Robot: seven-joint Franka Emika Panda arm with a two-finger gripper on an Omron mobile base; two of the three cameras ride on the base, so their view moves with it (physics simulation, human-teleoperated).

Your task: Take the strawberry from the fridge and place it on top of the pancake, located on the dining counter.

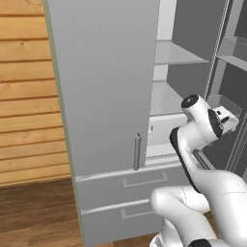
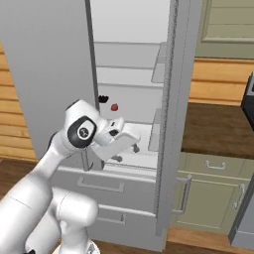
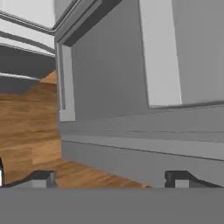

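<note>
The strawberry is just a tiny red dot — the small black thing beside it is too small to tell.

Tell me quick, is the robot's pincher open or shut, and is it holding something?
Gripper: open, fingertips wide apart, holding nothing. The strawberry sits on a fridge shelf.

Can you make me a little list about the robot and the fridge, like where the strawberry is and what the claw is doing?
fridge: right door open, left door shut
strawberry: on a middle shelf inside the fridge, nothing touching it
small black object: same shelf, left of the strawberry
gripper: open, empty, near the fridge's open doorway
drawers: two at the bottom, both shut
task so far: strawberry not picked up yet
</note>
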